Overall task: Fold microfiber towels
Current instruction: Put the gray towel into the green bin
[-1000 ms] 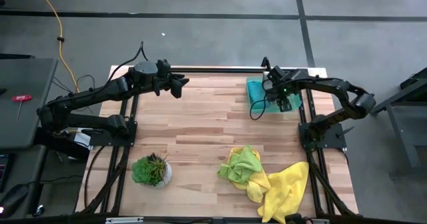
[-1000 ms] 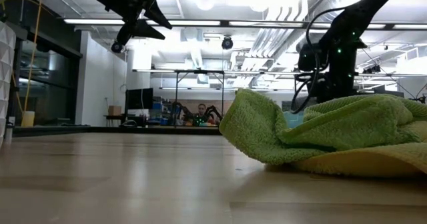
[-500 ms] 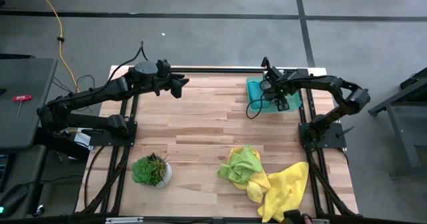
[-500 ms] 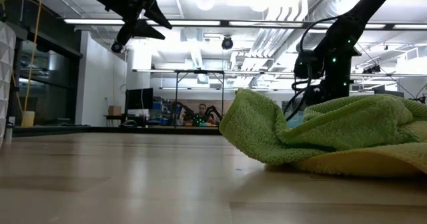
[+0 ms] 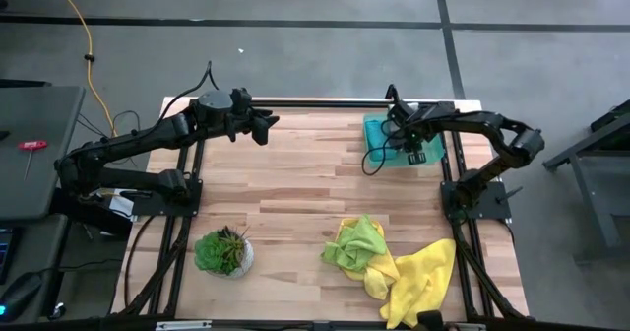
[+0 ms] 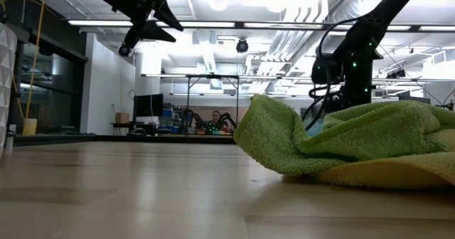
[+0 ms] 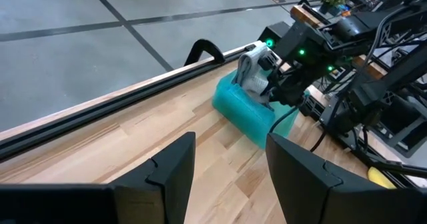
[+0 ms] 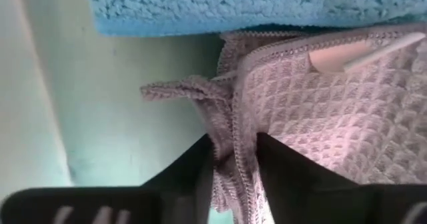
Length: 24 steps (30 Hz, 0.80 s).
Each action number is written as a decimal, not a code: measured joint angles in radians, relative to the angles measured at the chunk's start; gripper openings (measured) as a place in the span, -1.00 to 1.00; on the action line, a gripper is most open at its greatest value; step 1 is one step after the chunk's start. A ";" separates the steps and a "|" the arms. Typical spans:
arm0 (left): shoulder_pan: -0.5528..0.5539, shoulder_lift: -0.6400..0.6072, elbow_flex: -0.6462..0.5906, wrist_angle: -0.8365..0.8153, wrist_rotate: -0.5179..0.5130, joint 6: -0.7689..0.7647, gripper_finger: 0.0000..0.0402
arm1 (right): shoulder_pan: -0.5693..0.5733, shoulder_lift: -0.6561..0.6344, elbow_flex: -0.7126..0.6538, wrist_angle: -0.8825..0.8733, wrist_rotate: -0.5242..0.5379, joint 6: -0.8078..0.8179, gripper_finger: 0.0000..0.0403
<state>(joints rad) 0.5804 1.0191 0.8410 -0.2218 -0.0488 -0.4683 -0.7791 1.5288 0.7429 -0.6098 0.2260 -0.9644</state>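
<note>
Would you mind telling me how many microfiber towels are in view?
4: a lime green towel and a yellow towel heaped at the table's near right; a teal towel and a grey-white towel at the far right, under the right pincer. Others may be hidden.

Four towels: teal [image 5: 379, 134], grey [image 8: 313, 124], lime [image 5: 359, 240], yellow [image 5: 418, 277]; one plant [image 5: 223, 251].

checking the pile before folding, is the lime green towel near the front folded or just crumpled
Crumpled, not folded. The lime green towel lies bunched in uneven humps, partly on top of the yellow towel.
</note>
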 joint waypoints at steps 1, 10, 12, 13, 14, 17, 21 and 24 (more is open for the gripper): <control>0.000 0.000 0.000 0.000 0.000 0.000 -0.13 | 0.004 0.000 0.000 0.001 0.002 0.008 -0.61; 0.000 0.000 0.000 -0.035 0.000 0.000 -0.13 | 0.041 0.003 -0.003 0.002 0.006 0.140 -0.97; 0.000 0.000 0.000 -0.043 0.000 0.000 -0.13 | 0.047 0.003 0.000 -0.010 0.003 0.165 -0.96; 0.000 0.000 0.000 -0.046 0.000 0.000 -0.13 | 0.051 0.003 0.005 -0.026 -0.001 0.174 -0.97; 0.000 0.000 0.000 -0.047 0.000 0.000 -0.13 | 0.054 0.003 0.012 -0.043 -0.011 0.181 -0.98; 0.000 0.000 0.000 -0.047 0.000 0.000 -0.13 | 0.056 0.001 0.043 -0.082 -0.057 0.183 -0.99; 0.000 0.000 0.000 -0.047 0.000 0.000 -0.13 | 0.056 -0.010 0.098 -0.135 -0.100 0.193 -0.99; 0.000 0.000 0.000 -0.047 0.000 0.001 -0.13 | 0.056 -0.010 0.140 -0.188 -0.133 0.207 -1.00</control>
<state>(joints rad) 0.5807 1.0191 0.8410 -0.2689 -0.0483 -0.4675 -0.7235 1.5185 0.8831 -0.7981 0.0932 -0.7574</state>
